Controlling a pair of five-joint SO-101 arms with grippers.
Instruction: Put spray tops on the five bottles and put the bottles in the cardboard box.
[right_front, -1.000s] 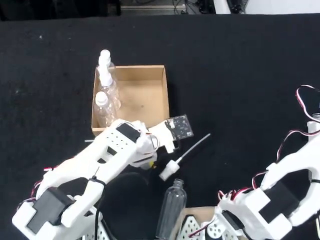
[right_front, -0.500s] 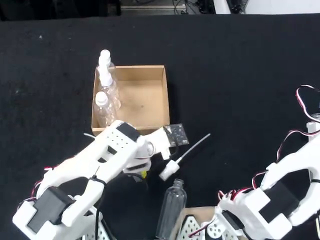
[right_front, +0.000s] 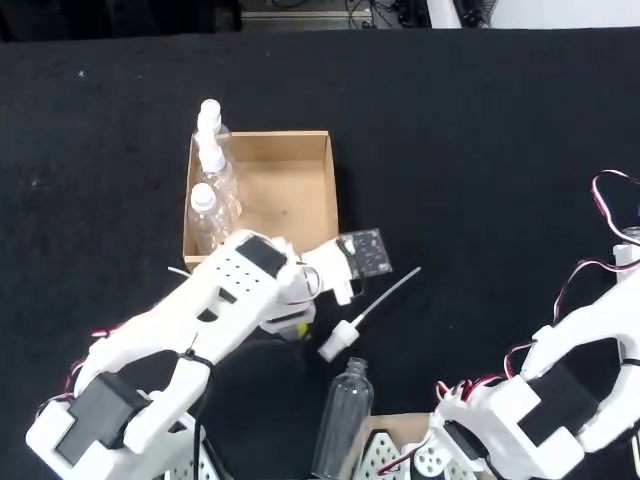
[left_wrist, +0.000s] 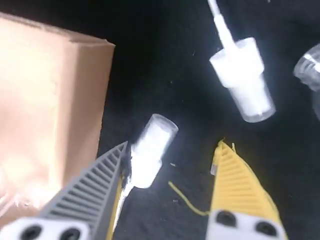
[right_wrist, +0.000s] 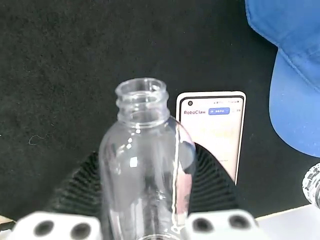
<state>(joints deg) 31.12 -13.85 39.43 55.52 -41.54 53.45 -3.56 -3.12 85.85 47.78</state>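
Note:
Three clear bottles (right_front: 212, 185) with white spray tops stand along one side of the cardboard box (right_front: 285, 195). My left gripper (left_wrist: 172, 150) hangs open just in front of the box (left_wrist: 45, 115), with a white spray top (left_wrist: 150, 150) lying between its fingers, close to the grey finger (left_wrist: 97, 187). A second spray top (left_wrist: 245, 85) with its long tube lies just beyond; in the high view this spray top (right_front: 340, 338) sits beside my left gripper (right_front: 300, 322). An uncapped bottle (right_front: 340, 415) lies near the table's front edge. My right gripper (right_wrist: 145, 220) is shut on another uncapped clear bottle (right_wrist: 145, 160), neck pointing away.
A phone (right_wrist: 212, 130) and a blue cap (right_wrist: 290, 65) lie on the black cloth beyond the held bottle. The right arm (right_front: 560, 390) is folded at the front right. Most of the box floor (right_front: 290, 200) is bare.
The left arm's wrist rose slightly. The loose spray top, the lying bottle and the right arm have not moved.

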